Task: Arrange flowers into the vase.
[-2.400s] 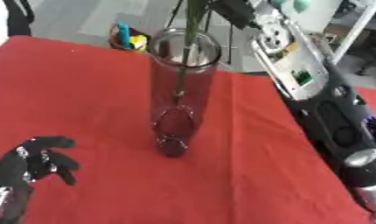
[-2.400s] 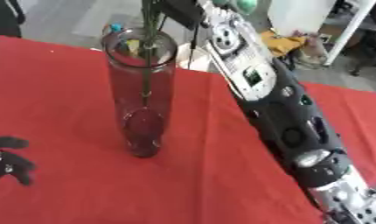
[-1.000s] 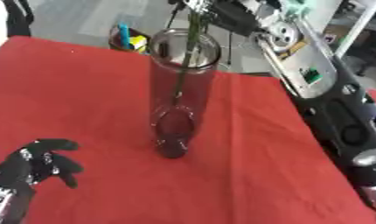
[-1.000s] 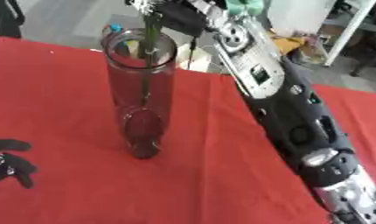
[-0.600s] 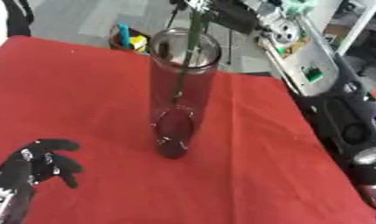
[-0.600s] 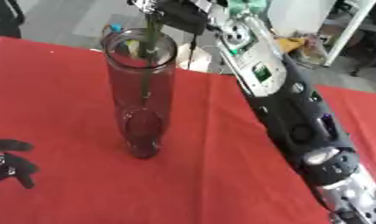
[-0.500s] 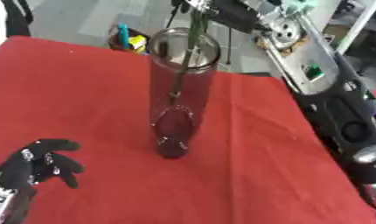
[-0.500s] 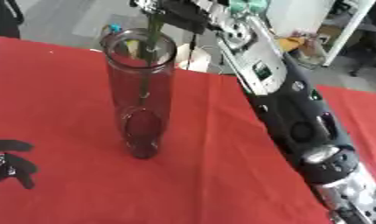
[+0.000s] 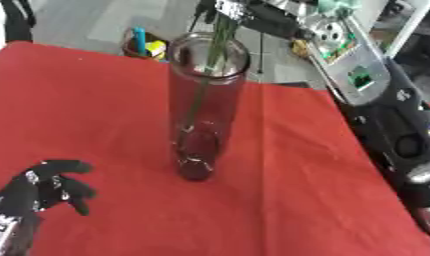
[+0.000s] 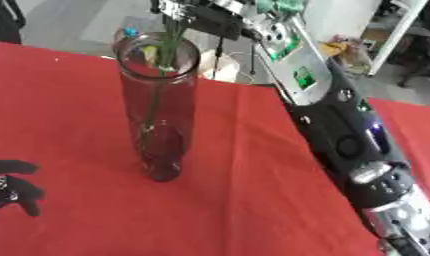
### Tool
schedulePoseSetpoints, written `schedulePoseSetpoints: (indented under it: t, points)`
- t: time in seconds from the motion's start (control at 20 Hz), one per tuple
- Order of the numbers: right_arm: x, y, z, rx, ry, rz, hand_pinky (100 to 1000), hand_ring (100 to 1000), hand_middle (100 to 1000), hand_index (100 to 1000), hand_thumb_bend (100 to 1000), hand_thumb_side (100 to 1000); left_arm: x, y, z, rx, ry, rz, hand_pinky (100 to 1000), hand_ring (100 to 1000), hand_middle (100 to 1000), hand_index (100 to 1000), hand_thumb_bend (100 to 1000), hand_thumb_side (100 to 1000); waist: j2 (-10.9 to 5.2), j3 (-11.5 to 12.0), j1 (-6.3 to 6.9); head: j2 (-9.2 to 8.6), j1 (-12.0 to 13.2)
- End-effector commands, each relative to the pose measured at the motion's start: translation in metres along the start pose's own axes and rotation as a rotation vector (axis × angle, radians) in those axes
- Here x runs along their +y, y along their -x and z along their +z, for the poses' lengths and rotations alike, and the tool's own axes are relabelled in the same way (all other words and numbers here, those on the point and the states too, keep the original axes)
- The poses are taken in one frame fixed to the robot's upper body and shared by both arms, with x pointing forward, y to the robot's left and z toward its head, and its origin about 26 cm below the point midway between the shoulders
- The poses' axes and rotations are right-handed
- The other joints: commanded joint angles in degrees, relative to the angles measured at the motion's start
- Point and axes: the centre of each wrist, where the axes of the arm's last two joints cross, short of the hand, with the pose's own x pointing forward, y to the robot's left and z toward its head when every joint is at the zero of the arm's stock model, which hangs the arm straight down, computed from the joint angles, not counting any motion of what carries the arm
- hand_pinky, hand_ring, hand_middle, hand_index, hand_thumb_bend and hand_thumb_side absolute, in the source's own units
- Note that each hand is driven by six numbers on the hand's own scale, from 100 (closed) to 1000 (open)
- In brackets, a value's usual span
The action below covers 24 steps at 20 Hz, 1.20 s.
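Observation:
A tall clear glass vase (image 9: 199,131) stands upright on the red tablecloth (image 9: 87,110). A thin green flower stem (image 9: 199,92) runs down inside it, leaning from the mouth toward the lower left wall. My right hand (image 9: 233,9) hovers just above the vase mouth at the top edge, shut on the upper part of the stem; any bloom is out of view. The right arm (image 9: 367,85) stretches in from the right side. My left hand (image 9: 39,192) rests at the lower left, fingers relaxed, holding nothing.
Beyond the table's far edge a small tub (image 9: 144,46) with blue and yellow items sits on the grey floor. My right forearm (image 10: 345,135) lies across the table's right side. Red cloth lies bare left and in front of the vase.
My right hand has come lower over the vase mouth with the stem, which now reaches deeper into the vase. The left hand has barely shifted.

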Motion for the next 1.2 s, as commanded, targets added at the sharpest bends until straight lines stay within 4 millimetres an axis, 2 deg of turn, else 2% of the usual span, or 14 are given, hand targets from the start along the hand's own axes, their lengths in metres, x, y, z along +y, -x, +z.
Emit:
schedulePoseSetpoints:
  t: [0.05, 0.45, 0.6, 1.05, 1.2]
  points:
    - [-0.019, -0.003, 0.008, -0.019, 0.003, 0.045, 747, 1000, 662, 819, 100, 1000, -0.002, -0.006, -0.003, -0.025, 0.010, -0.001, 445, 582, 696, 803, 131, 1000, -1.32, -0.10, 0.59, -0.31, 0.15]
    - [-0.020, -0.007, 0.009, -0.061, -0.001, 0.104, 766, 1000, 702, 843, 111, 1000, -0.002, -0.006, -0.003, -0.025, 0.012, 0.000, 445, 582, 697, 803, 132, 1000, -1.26, -0.21, 0.77, -0.36, 0.25]
    - [-0.018, -0.007, 0.009, -0.079, -0.022, 0.123, 781, 1000, 726, 865, 229, 1000, -0.002, -0.006, -0.003, -0.025, 0.012, 0.001, 445, 583, 697, 803, 132, 1000, -1.24, -0.29, 0.80, -0.45, 0.31]
    - [-0.018, -0.002, 0.016, -0.109, -0.065, 0.152, 791, 1000, 763, 931, 395, 1000, -0.002, -0.006, -0.003, -0.026, 0.013, 0.003, 445, 584, 698, 803, 133, 1000, -1.19, -0.52, 0.93, -0.76, 0.61]
    - [-0.017, 0.001, 0.019, -0.108, -0.074, 0.160, 794, 1000, 773, 943, 420, 1000, -0.002, -0.006, -0.003, -0.026, 0.014, 0.004, 445, 584, 699, 803, 132, 1000, -1.25, -0.56, 1.05, -0.78, 0.66]
